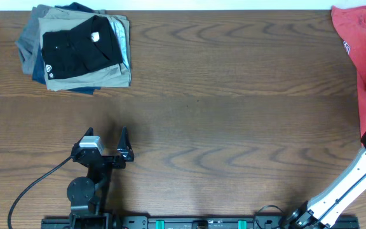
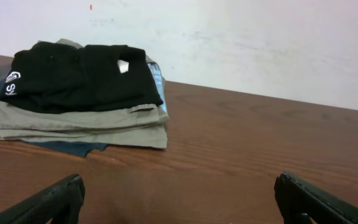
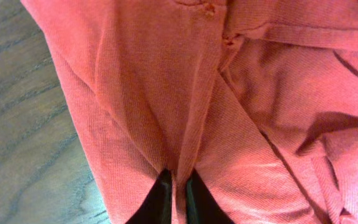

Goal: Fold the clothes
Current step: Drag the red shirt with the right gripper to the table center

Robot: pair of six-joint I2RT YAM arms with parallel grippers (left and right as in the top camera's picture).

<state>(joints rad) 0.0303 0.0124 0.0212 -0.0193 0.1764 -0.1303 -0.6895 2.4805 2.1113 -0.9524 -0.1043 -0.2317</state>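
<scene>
Upper left of the overhead view, a stack of folded garments (image 1: 81, 48) sits on the bench (image 1: 234, 95). Lower left, the left hand (image 1: 107, 141) stands spread wide. At the right edge, the right hand (image 3: 178, 190) pinches a fold of the coral-red T-shirt (image 1: 364, 57).

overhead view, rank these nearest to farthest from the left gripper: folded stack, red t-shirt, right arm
From the left gripper:
1. folded stack, ahead of it, in the far-left corner.
2. right arm, across the table by the near-right edge.
3. red T-shirt, in the far-right corner.
</scene>
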